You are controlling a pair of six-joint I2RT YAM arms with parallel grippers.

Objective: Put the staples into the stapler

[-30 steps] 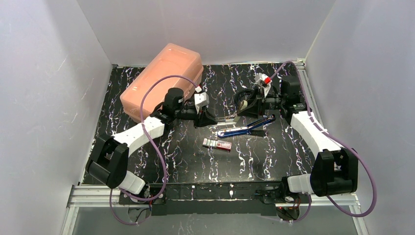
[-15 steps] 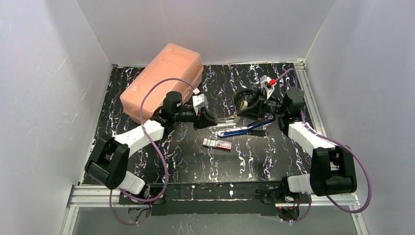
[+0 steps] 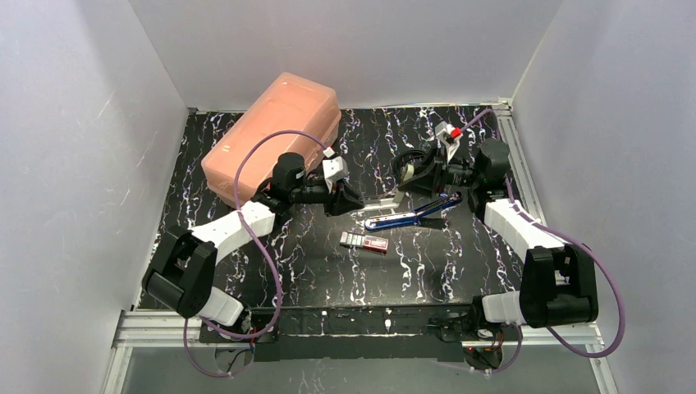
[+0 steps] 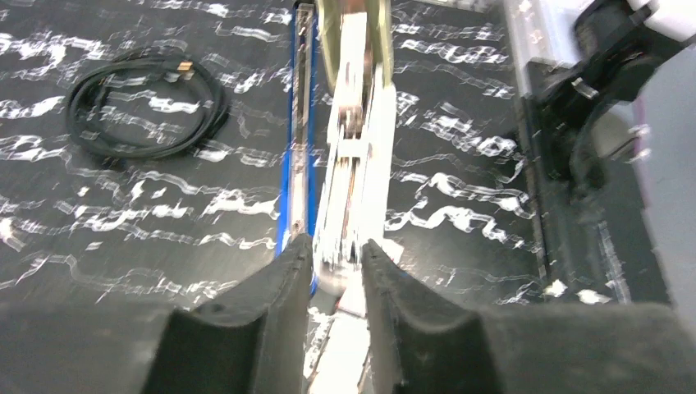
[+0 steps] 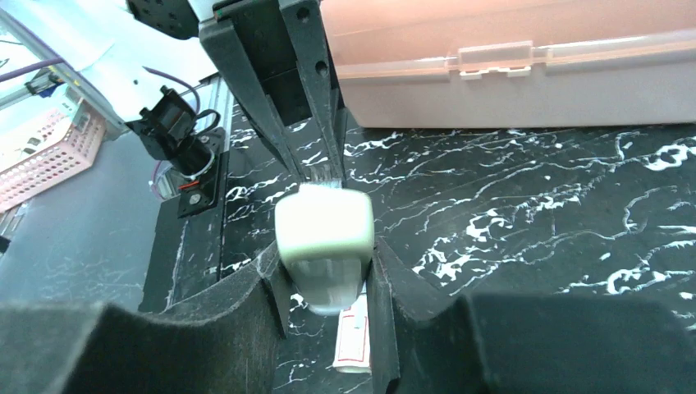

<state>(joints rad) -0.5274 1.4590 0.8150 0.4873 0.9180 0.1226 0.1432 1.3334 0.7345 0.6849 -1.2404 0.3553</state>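
The white stapler is held in the air over mid-table, above a separate blue tool that lies opened on the table. My left gripper (image 3: 353, 203) (image 4: 336, 254) is shut on the metal front end of the stapler. From the other side my right gripper (image 3: 402, 190) (image 5: 326, 263) is shut on its white rear end (image 5: 324, 223). The left fingers (image 5: 305, 115) show across from it. The staples (image 3: 364, 240), a small red box with a pale label (image 5: 353, 345), lie on the table just in front of the stapler, below both grippers.
A large salmon-pink plastic case (image 3: 275, 135) (image 5: 509, 57) sits at the back left. A coiled black cable (image 3: 406, 164) (image 4: 148, 103) lies behind the stapler. White walls close in the marbled black table (image 3: 460, 271) on three sides.
The right arm's wrist and forearm have swung a little toward the right wall while its gripper stays on the stapler. The left arm and the staples box have barely moved.
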